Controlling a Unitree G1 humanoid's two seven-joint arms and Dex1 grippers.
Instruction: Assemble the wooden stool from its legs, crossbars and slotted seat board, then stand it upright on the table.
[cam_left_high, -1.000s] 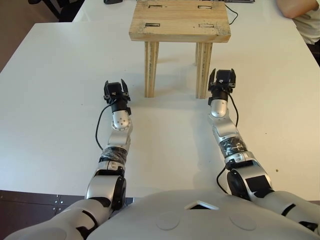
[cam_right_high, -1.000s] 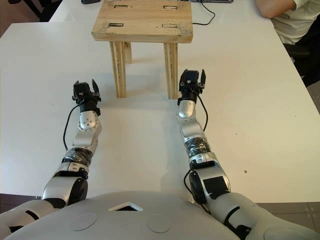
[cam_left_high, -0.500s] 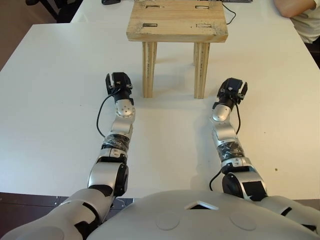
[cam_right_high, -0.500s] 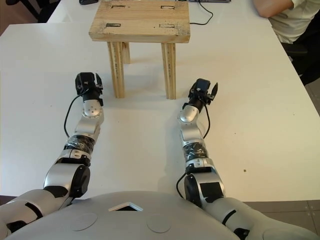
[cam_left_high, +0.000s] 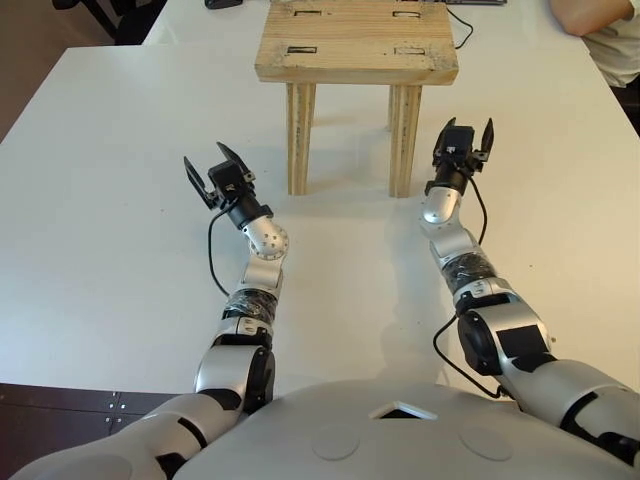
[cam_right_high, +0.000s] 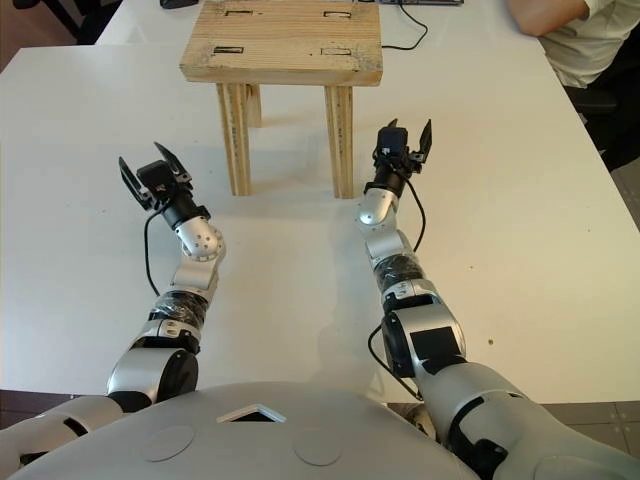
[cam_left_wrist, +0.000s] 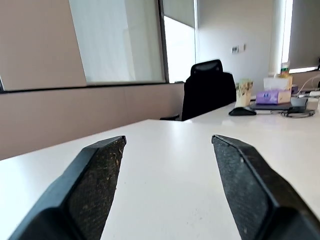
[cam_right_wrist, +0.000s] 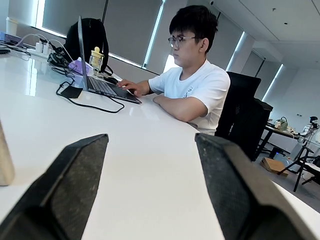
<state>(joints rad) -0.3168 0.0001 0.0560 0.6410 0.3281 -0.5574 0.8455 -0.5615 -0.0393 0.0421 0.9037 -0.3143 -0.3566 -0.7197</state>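
The wooden stool (cam_left_high: 355, 45) stands upright at the far middle of the white table (cam_left_high: 110, 230), its slotted seat board on top and its front legs (cam_left_high: 299, 135) on the tabletop. My left gripper (cam_left_high: 208, 163) hovers low over the table, to the left of the stool's left front leg, open and holding nothing. My right gripper (cam_left_high: 466, 132) is raised just right of the right front leg (cam_left_high: 404, 135), also open and holding nothing. Both wrist views show spread fingers (cam_left_wrist: 95, 185) (cam_right_wrist: 75, 185) with bare table between them.
A black cable (cam_left_high: 465, 25) runs along the table's far edge behind the stool. In the right wrist view a laptop (cam_right_wrist: 100, 82) and cables lie farther back, with a person seated at it. Bare tabletop lies on both sides of the arms.
My left gripper has swung out to the left, away from the stool leg, and opened wider. My right gripper has lifted and moved forward beside the right front leg. The stool has not moved.
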